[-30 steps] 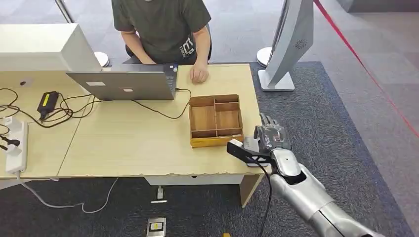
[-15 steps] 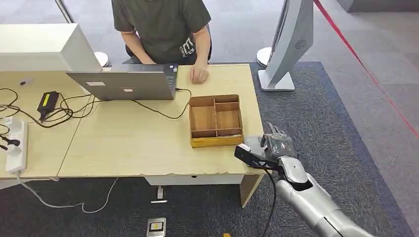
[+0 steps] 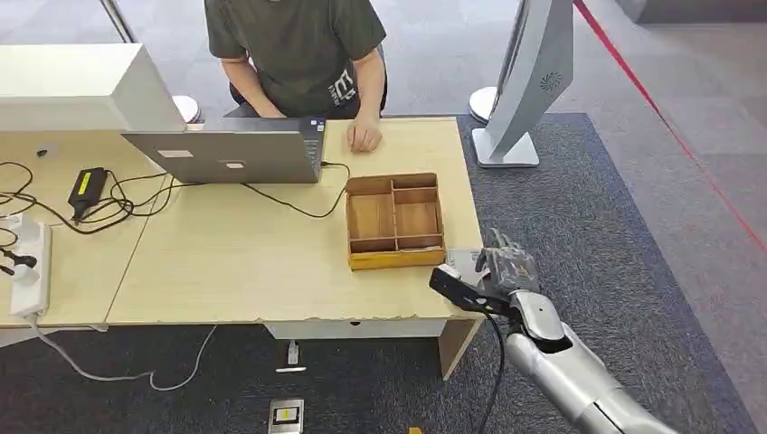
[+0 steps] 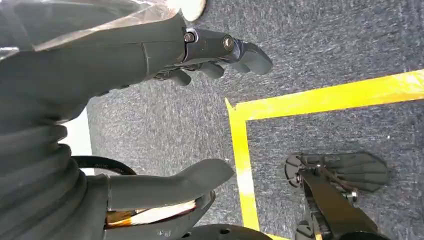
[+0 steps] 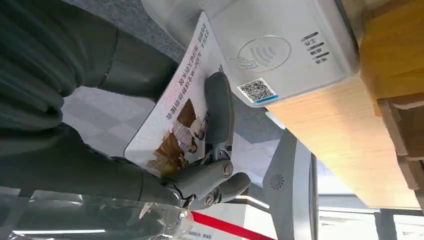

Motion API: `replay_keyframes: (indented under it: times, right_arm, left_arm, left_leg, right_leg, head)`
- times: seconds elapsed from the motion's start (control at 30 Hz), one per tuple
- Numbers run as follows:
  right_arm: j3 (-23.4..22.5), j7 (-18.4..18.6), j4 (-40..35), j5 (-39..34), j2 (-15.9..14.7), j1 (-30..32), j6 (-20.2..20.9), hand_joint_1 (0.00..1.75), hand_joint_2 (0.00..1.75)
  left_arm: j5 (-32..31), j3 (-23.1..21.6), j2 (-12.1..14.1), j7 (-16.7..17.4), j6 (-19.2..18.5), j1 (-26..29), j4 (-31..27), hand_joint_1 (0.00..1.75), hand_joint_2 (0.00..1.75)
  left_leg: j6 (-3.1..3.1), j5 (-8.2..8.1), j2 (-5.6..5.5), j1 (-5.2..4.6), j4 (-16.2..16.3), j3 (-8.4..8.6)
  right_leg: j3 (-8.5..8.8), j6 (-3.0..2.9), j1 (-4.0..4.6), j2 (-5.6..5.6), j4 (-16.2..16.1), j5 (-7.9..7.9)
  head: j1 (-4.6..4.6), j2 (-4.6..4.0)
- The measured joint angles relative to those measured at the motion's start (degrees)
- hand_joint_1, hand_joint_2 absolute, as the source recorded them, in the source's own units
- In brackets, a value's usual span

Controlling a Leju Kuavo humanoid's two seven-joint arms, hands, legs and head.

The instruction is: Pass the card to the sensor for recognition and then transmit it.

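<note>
My right hand (image 3: 508, 263) hovers at the table's front right corner, just right of the white sensor (image 3: 464, 261). In the right wrist view that hand (image 5: 125, 180) pinches a white card (image 5: 175, 120) printed with a picture and text, with a dark finger (image 5: 218, 107) lying across its face. The card stands tilted close beside the sensor (image 5: 280, 50), which bears a contactless symbol and a small QR sticker. I cannot tell whether they touch. My left hand (image 4: 125, 55) hangs over the carpet, fingers apart and holding nothing.
A wooden divided box (image 3: 395, 220) stands just behind the sensor on the table (image 3: 226, 262). A person (image 3: 298, 45) sits at the far side by a laptop (image 3: 226, 154). Cables and a power strip (image 3: 27, 271) lie at the left. A white stand (image 3: 525, 81) rises beyond the table's right end.
My right hand with the card has drawn back to the right and toward me, off the sensor, so part of the sensor's top now shows.
</note>
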Motion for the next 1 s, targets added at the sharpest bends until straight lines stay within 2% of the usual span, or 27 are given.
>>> replay_keyframes:
  times: [0.1, 0.3, 0.5, 0.63, 0.8, 1.0]
  right_arm:
    - [0.3, 0.2, 0.0, 0.4, 0.0, -0.3, -0.1, 1.75, 1.75]
    - [1.0, 3.0, -3.5, 1.5, -1.6, -2.5, 0.9, 1.75, 1.75]
    - [1.0, 5.6, -11.0, 5.4, -4.5, -6.3, 6.0, 1.75, 1.75]
    - [1.0, 5.5, -15.9, 7.4, -5.6, -9.2, 9.4, 1.75, 1.75]
    - [2.1, 4.8, -19.3, 10.2, -4.9, -12.1, 11.6, 1.75, 1.75]
    - [4.8, 2.9, -18.8, 12.0, -2.1, -15.6, 11.1, 1.75, 1.75]
  left_arm:
    - [0.2, 0.0, 0.0, 0.4, 0.0, 0.0, 0.0, 0.0, 1.75]
    - [0.5, 0.0, 0.0, 0.4, 0.0, 0.0, 0.0, 0.0, 1.75]
    - [-0.5, 0.0, 0.0, -0.3, -0.2, 0.0, 0.0, 0.0, 1.75]
    - [-1.1, 0.0, 0.0, -1.1, -0.7, 0.0, 0.0, 0.0, 1.75]
    - [-1.9, 0.0, 0.0, -1.6, -0.9, 0.0, 0.0, 0.0, 1.75]
    - [-2.1, 0.0, -0.1, -2.3, -0.6, -0.1, 0.0, 0.0, 1.75]
  left_leg:
    - [0.0, 0.0, 0.0, 0.0, 0.0, -0.01]
    - [0.0, 0.0, 0.01, 0.0, 0.0, -0.02]
    - [0.01, 0.01, 0.01, -0.01, 0.0, -0.03]
    - [-0.01, 0.02, 0.01, 0.0, 0.0, -0.04]
    - [-0.02, 0.03, 0.0, 0.01, 0.0, -0.05]
    - [-0.03, 0.03, 0.0, 0.02, 0.0, -0.07]
  right_leg:
    - [-0.01, 0.0, 0.0, 0.0, 0.0, 0.0]
    - [-0.02, 0.0, 0.0, 0.0, 0.0, 0.01]
    - [-0.05, -0.02, -0.01, 0.0, 0.0, 0.04]
    - [-0.04, -0.02, 0.0, 0.0, 0.0, 0.04]
    - [-0.04, -0.02, 0.01, 0.0, 0.0, 0.04]
    - [-0.04, -0.03, 0.02, 0.0, 0.0, 0.04]
  head:
    - [0.0, -0.02]
    - [0.0, -0.02]
    - [0.0, -0.02]
    - [-0.02, -0.02]
    - [0.0, -0.02]
    - [0.0, -0.02]
